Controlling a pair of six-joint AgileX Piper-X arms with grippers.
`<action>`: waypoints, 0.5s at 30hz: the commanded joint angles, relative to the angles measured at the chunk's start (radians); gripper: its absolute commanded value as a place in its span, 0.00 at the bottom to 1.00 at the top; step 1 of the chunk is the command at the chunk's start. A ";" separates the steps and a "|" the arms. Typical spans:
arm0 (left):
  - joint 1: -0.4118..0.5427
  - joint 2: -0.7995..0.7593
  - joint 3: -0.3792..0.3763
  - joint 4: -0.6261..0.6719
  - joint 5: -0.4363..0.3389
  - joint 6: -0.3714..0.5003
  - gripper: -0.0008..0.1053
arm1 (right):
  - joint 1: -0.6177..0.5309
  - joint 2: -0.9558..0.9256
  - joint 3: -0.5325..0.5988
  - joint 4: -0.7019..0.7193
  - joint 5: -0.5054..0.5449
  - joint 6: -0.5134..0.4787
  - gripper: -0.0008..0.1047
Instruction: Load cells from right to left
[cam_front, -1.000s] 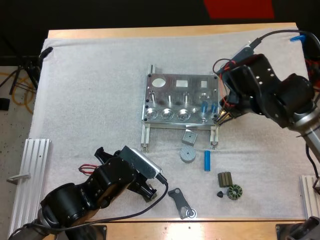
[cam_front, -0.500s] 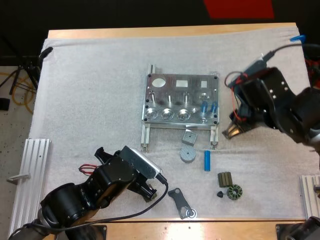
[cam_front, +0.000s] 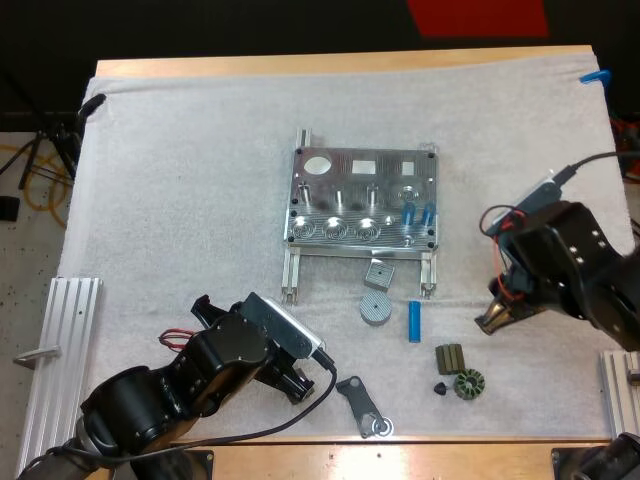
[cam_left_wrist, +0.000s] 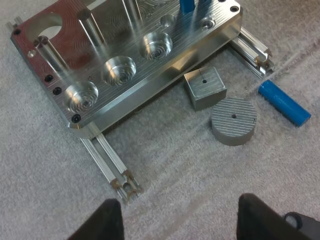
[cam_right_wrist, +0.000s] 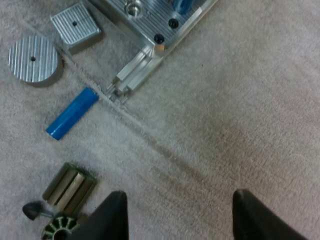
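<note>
The metal fixture lies mid-mat with two blue cylinders standing at its right end. One loose blue cylinder lies on the mat below the fixture's right rail; it is also the blue cylinder ahead of my right gripper and the one beside the round disc. My right gripper hovers open to the right of that cylinder, its fingers apart over bare mat. My left gripper rests open near the front edge, with the fixture ahead of it.
A grey round disc and a square block sit just below the fixture. Dark parts, a ribbed ring and a black bracket lie near the front. Aluminium rails flank the mat.
My right arm has drawn back from the fixture's right end toward the near right of the mat. The left arm and the parts have not moved.
</note>
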 joint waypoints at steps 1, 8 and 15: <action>0.000 -0.004 -0.004 -0.004 0.001 0.001 0.48 | -0.006 -0.024 0.008 -0.007 -0.007 0.003 0.45; 0.000 -0.004 -0.004 -0.004 0.014 0.001 0.48 | -0.006 -0.091 0.045 -0.005 -0.007 0.011 0.45; 0.000 -0.004 -0.004 -0.018 0.023 0.001 0.48 | -0.006 -0.130 0.044 -0.005 -0.007 0.015 0.45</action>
